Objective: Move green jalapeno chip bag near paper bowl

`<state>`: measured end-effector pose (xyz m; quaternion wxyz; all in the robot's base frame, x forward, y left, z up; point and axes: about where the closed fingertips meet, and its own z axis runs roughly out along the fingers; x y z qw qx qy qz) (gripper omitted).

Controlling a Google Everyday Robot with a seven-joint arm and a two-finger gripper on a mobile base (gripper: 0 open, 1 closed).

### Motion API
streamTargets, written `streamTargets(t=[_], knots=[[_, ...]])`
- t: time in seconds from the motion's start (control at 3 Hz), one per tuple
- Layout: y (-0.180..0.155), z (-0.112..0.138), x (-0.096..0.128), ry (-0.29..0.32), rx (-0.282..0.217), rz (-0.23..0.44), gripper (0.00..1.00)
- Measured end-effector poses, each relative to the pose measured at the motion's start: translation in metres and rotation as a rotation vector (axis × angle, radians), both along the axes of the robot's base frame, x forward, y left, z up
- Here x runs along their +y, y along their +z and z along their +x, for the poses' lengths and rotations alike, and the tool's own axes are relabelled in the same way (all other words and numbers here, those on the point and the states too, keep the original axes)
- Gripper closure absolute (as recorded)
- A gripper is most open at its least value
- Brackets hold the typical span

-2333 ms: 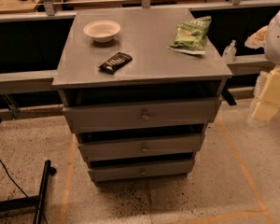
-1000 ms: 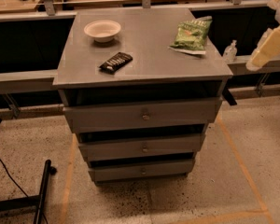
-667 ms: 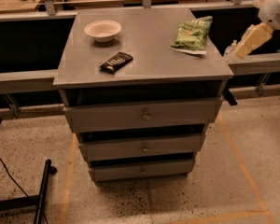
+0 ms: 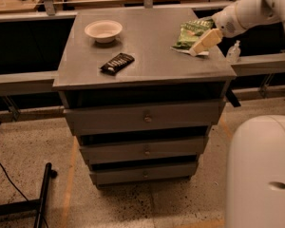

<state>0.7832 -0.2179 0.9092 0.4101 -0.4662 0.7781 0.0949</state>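
Observation:
The green jalapeno chip bag (image 4: pixel 190 33) lies on the right side of the grey cabinet top (image 4: pixel 147 56). The paper bowl (image 4: pixel 103 31) sits at the back left of the same top, well apart from the bag. My white arm reaches in from the upper right, and the cream-coloured gripper (image 4: pixel 200 45) hangs just over the bag's near right edge.
A flat dark wrapped bar (image 4: pixel 117 63) lies near the front left of the top, below the bowl. A small clear bottle (image 4: pixel 233 52) stands on the ledge to the right. The cabinet has three drawers (image 4: pixel 145 118). A white part of my arm fills the lower right.
My arm has swung in from the right edge to the left and down. The gripper now hangs over the chip bag's right side. The bag, bowl and bar have not moved.

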Motion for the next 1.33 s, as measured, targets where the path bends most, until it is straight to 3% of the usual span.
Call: streamTargets(t=[0.33,1.0,1.33], knots=[[0.006,0.043,-0.005,-0.148,-0.021,0.09,0.0],[0.009,0.048,-0.004,-0.177,-0.016,0.116,0.0],[0.009,0.059,-0.007,-0.217,-0.035,0.159,0.0]])
